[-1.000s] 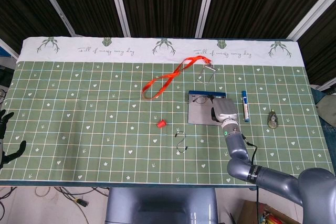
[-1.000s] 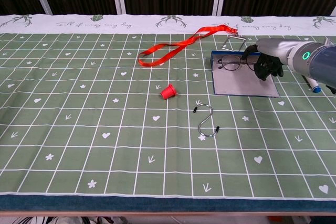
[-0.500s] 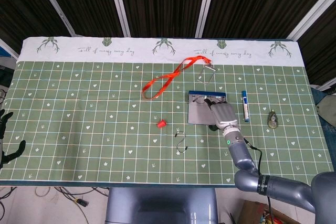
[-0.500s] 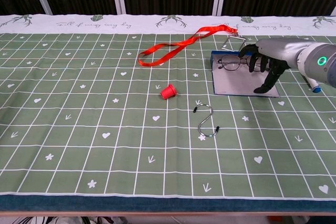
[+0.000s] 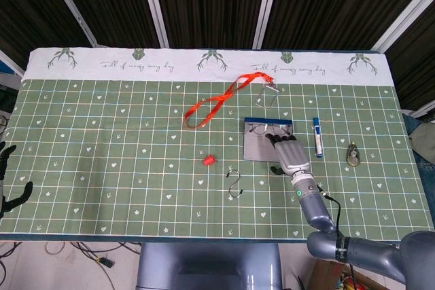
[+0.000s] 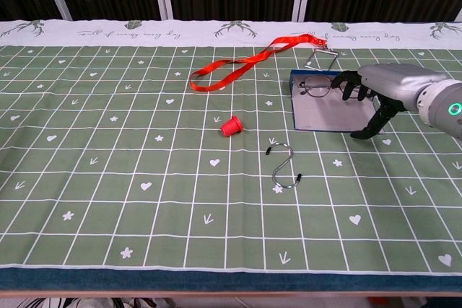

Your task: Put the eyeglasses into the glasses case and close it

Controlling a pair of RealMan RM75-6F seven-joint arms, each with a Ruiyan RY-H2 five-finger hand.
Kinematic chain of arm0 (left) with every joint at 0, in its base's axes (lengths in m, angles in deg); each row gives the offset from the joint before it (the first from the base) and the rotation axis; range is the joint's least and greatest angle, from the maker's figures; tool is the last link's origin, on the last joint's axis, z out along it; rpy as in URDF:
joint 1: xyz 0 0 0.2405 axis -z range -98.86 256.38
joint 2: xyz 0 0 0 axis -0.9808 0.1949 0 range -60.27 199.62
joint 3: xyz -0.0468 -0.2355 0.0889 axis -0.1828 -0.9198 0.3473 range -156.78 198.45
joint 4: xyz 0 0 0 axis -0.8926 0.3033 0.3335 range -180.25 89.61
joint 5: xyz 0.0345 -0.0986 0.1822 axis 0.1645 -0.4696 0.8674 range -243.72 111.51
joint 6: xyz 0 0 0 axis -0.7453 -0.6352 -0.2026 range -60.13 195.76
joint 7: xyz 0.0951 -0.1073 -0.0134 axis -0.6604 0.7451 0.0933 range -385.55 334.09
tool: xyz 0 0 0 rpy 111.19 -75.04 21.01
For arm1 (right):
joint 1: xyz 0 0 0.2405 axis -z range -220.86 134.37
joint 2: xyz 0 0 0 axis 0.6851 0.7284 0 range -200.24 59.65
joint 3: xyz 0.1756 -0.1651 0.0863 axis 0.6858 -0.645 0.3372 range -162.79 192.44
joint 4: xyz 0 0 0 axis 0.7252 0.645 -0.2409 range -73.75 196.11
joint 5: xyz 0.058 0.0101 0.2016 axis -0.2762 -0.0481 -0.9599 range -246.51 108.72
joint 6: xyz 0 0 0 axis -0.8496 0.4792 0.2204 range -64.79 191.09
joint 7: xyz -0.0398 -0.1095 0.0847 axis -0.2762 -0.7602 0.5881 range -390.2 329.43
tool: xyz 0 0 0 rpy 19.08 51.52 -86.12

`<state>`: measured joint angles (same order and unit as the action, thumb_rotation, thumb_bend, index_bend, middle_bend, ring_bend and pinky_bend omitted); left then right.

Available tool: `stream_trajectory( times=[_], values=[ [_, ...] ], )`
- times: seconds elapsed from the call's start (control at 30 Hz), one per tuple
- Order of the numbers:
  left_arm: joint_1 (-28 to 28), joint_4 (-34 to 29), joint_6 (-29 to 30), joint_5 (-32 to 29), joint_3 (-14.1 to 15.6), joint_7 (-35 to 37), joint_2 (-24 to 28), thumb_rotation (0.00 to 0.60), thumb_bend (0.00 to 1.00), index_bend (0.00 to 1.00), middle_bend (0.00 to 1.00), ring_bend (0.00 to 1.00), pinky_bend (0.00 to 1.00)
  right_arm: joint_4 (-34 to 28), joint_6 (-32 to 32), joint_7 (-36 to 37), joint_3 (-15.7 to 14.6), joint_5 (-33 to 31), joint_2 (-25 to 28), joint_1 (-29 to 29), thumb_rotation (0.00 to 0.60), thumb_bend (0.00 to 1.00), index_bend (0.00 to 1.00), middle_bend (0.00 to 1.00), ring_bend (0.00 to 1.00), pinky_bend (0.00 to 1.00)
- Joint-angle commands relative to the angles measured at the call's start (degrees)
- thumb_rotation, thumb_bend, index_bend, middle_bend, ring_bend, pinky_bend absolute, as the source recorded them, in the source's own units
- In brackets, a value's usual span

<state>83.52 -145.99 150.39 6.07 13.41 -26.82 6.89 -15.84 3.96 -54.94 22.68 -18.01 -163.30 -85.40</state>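
Observation:
The glasses case (image 5: pixel 257 149) (image 6: pixel 323 115) lies open and flat right of the table's middle, grey inside with a blue far edge. The eyeglasses (image 5: pixel 261 127) (image 6: pixel 317 86) rest on its far part, lenses upright. My right hand (image 5: pixel 289 153) (image 6: pixel 377 90) hovers over the case's near right corner with its fingers spread and the thumb pointing down, holding nothing. Its fingertips (image 6: pixel 346 86) are at the near side of the eyeglasses, by the right lens, apart from them. My left hand (image 5: pixel 8 180) shows only at the far left edge of the head view, off the table, fingers apart.
A red lanyard (image 5: pixel 216 101) (image 6: pixel 245 64) with a metal clip (image 5: pixel 268 93) (image 6: pixel 322 55) lies beyond the case. A red cap (image 5: pixel 209 159) (image 6: pixel 231 127) and an S-hook (image 5: pixel 236 183) (image 6: pixel 286 167) lie left of it. A blue marker (image 5: pixel 317 137) and a small dark object (image 5: pixel 353 155) lie to the right.
My right hand has let go of the eyeglasses, spread its fingers and drawn back toward the near right. The eyeglasses stay on the case. The left hand has not moved.

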Motion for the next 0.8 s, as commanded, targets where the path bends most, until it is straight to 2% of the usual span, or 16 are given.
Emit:
stream_trajectory(
  times=[0.03,0.4,0.8],
  values=[
    [0.02,-0.03,-0.04,-0.04,-0.01,-0.05,0.02,0.600,0.35,0.10,0.00,0.00,0.00,1.35,0.32,1.37,0.50,0.81,-0.84,0.30,0.600,0.32,0.18,0.26,0.28,0.24],
    [0.01,-0.08,-0.12,-0.15,-0.06,0.08,0.07,0.600,0.35,0.10,0.00,0.00,0.00,4.84,2.37,2.77,1.65,1.11,-2.85,0.30,0.600,0.38,0.23,0.29,0.28,0.24],
    [0.04,-0.07,-0.23,-0.29,-0.11,0.10,0.11,0.600,0.35,0.10,0.00,0.00,0.00,7.04,3.72,3.13,2.25,1.50,-3.75,0.57,0.600,0.38,0.24,0.27,0.28,0.24]
  ],
)
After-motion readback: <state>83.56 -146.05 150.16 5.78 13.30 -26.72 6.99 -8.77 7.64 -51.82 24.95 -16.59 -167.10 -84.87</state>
